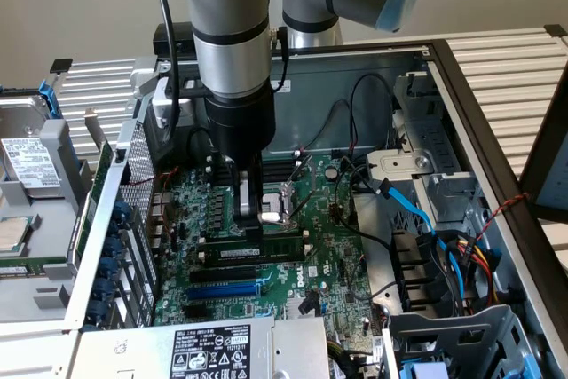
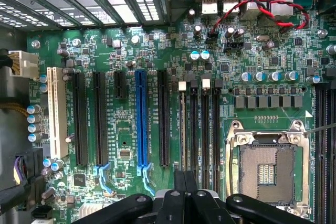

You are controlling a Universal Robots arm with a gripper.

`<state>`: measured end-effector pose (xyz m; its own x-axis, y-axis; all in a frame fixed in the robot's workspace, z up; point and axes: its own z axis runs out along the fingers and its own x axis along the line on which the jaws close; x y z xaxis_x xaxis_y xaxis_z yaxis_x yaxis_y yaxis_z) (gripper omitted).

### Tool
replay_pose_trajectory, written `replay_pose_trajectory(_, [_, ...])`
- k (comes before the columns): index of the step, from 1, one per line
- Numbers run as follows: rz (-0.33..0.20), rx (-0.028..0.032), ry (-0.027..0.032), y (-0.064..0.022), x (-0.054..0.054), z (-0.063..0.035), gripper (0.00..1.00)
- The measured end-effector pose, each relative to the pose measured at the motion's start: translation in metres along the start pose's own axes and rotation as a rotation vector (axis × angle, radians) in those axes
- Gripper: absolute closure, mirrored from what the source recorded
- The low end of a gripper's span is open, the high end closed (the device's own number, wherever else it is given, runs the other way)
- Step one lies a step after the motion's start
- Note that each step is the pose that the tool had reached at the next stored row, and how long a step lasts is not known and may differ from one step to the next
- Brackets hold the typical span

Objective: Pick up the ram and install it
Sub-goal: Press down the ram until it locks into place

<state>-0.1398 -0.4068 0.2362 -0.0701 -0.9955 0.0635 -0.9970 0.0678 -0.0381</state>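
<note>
One gripper (image 1: 252, 219) on my arm stands low over the motherboard (image 1: 333, 255) in the exterior view, fingers together, touching the ram (image 1: 282, 247), a thin green stick with dark chips lying along a black slot beside the CPU socket (image 1: 282, 202). From the wrist view, I see closed fingers (image 2: 185, 187) above the ram and black slots (image 2: 203, 129).

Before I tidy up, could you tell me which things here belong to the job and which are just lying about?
Job: ram stick, black slots, gripper with jaws shut above them.
Lying about: hard drive, blue cable, red-and-black wires, blue slot.
</note>
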Motion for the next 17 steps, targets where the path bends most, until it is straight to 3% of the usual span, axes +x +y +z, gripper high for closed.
replay_pose_trajectory(17, [0.000,-0.0001,-0.0002,-0.0026,-0.0003,0.0009,0.89])
